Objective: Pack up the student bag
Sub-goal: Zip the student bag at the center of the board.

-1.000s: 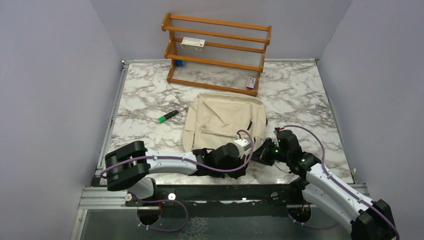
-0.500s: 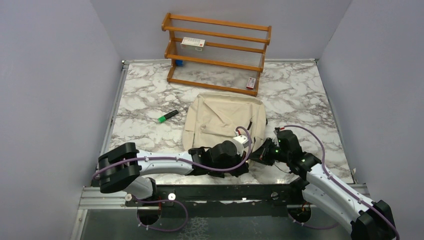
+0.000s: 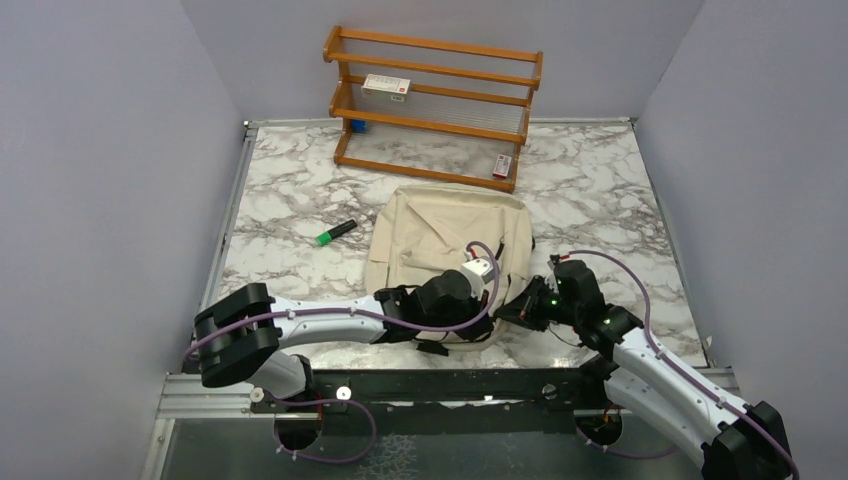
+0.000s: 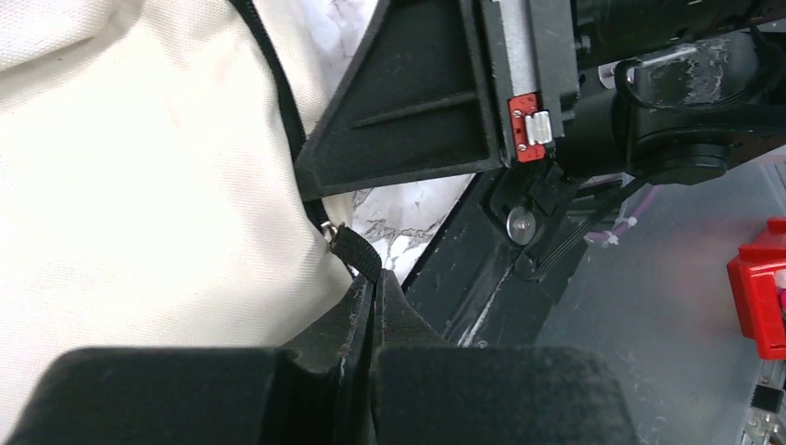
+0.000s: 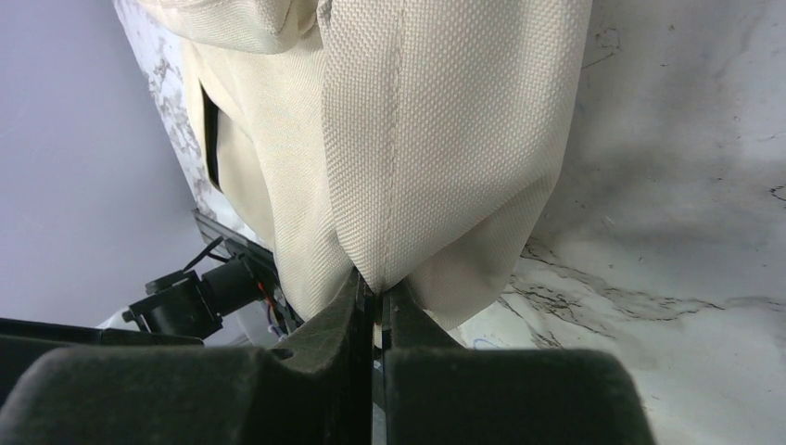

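Observation:
The student bag (image 3: 440, 240), a beige fabric backpack, lies flat in the middle of the marble table (image 3: 290, 200). My left gripper (image 3: 490, 315) is at its near edge. In the left wrist view this left gripper (image 4: 375, 283) is shut on a black ribbed zipper pull (image 4: 357, 252) beside the cream bag cloth (image 4: 139, 185). My right gripper (image 3: 518, 308) is at the bag's near right corner. In the right wrist view the right gripper (image 5: 375, 292) is shut on a folded corner of the bag fabric (image 5: 436, 139), lifted a little off the marble.
A green marker (image 3: 335, 232) lies on the table left of the bag. A wooden rack (image 3: 435, 105) stands at the back with a white box (image 3: 387, 87), a blue item (image 3: 357, 126) and a small red-and-white item (image 3: 502, 165). Grey walls close in three sides.
My left wrist has moved up and slightly away at the bag's near edge, its jaws closing fully on the pull. The right arm has stayed put, gripping the corner.

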Controlling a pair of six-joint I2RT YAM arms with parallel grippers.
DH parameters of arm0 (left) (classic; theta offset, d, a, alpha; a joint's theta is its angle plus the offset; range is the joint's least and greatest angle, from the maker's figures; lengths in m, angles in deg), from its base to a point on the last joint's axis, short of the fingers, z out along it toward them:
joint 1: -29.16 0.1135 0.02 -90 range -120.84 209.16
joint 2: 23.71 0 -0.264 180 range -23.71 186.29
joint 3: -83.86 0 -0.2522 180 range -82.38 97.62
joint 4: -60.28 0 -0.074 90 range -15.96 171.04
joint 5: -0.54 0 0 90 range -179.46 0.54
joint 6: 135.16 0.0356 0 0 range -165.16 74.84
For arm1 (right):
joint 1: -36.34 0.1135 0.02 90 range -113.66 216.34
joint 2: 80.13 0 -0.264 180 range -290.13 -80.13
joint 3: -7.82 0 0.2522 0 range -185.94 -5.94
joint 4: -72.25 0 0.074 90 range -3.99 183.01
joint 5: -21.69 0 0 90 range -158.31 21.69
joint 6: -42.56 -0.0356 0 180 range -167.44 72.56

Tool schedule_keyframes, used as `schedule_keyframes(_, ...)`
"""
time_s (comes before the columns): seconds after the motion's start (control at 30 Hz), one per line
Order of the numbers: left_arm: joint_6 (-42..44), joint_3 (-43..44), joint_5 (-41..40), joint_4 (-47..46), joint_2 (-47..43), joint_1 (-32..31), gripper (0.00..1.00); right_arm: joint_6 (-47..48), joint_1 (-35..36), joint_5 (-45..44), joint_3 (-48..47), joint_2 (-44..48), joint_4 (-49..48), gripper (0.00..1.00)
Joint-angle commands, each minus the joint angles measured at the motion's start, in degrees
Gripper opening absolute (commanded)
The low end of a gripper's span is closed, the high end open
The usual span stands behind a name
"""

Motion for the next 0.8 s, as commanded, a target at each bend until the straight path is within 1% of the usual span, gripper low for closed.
schedule_keyframes(0.0, 2.4, 0.9, -0.7, 2.0, -0.6, 1.7, 0.0, -0.3, -0.1, -1.6, 0.1, 0.2, 0.5, 0.07)
schedule_keyframes(0.17, 2.5, 0.2, 1.1, 1.6, 0.5, 2.1, 0.0, -0.2, -0.1, -1.4, 0.0, -0.1, 0.3, 0.07)
schedule_keyframes(0.27, 2.2, 0.1, 2.2, 1.0, 1.2, 2.1, 0.11, -0.2, -0.1, -1.3, 0.1, -0.3, 0.3, 0.07)
schedule_keyframes(0.4, 1.9, 0.2, 3.4, 0.2, 1.9, 2.1, 0.23, -0.2, -0.1, -1.3, 0.2, -0.3, 0.2, 0.07)
schedule_keyframes(0.77, 1.7, 0.9, 4.3, -0.2, 3.0, 2.1, 0.34, -0.2, 0.0, -1.2, 0.3, -0.4, -0.1, 0.07)
